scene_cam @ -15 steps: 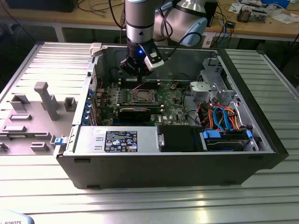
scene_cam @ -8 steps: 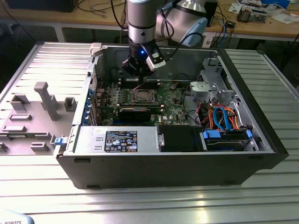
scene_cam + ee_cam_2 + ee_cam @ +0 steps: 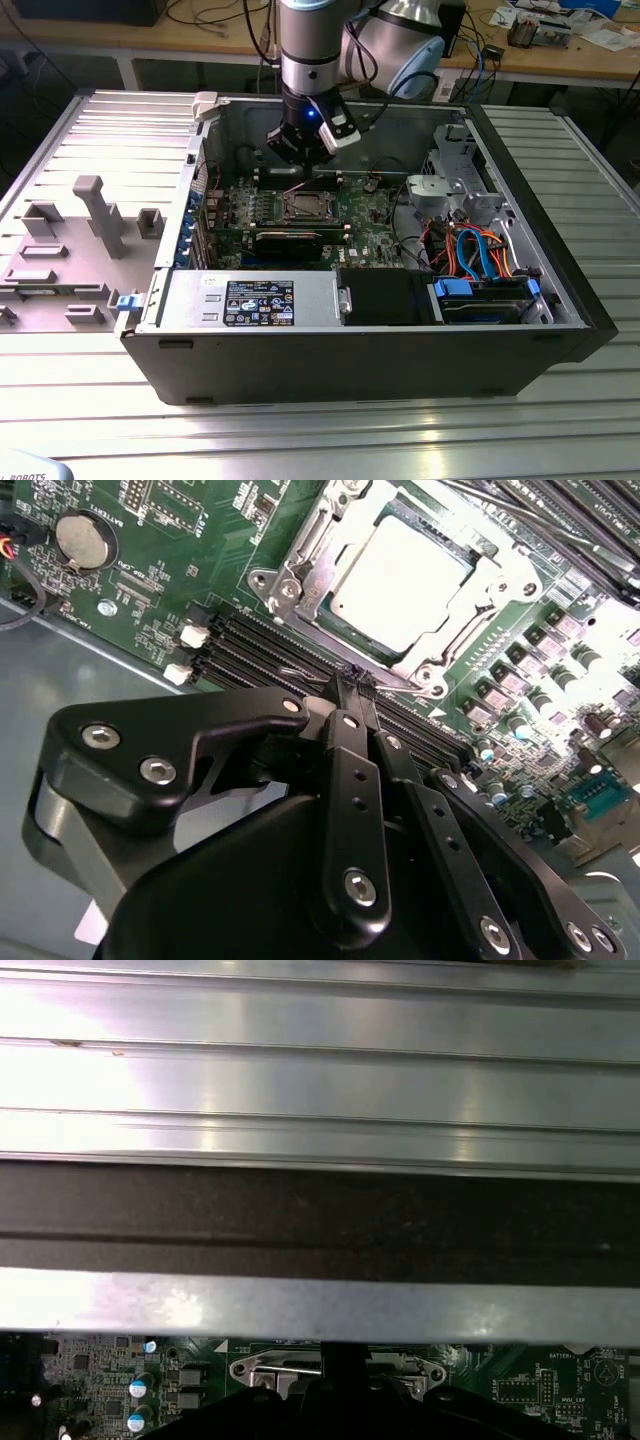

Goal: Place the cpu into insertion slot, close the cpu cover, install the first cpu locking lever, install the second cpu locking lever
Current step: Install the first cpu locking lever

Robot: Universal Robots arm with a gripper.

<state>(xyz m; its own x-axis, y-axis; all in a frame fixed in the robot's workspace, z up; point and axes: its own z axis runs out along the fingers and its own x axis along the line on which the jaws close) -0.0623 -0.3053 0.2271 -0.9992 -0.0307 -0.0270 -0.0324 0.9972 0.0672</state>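
cpu: the small flat square silver-grey metal-topped chip (image 3: pixel 400 580) is seen seated in the square dark silvery-rimmed insertion slot (image 3: pixel 303 206) inside the open black computer case (image 3: pixel 560 290) on the ribbed metal surface (image 3: pixel 90 400).
cover: the thin silvery metal frame plate (image 3: pixel 300 550) is seen lying down around the chip, so it is judged closed.
claw: the black claw (image 3: pixel 357 685) is clenched on nothing, its tips hovering just beside the cover's edge.
progress: placing is judged done; whether the levers are latched cannot be told.

In the first wrist view the gripper (image 3: pixel 335 1385) blocks the middle of the insertion slot (image 3: pixel 262 1368); in the second wrist view the cpu cover (image 3: pixel 300 555) is cut off at the picture's edge
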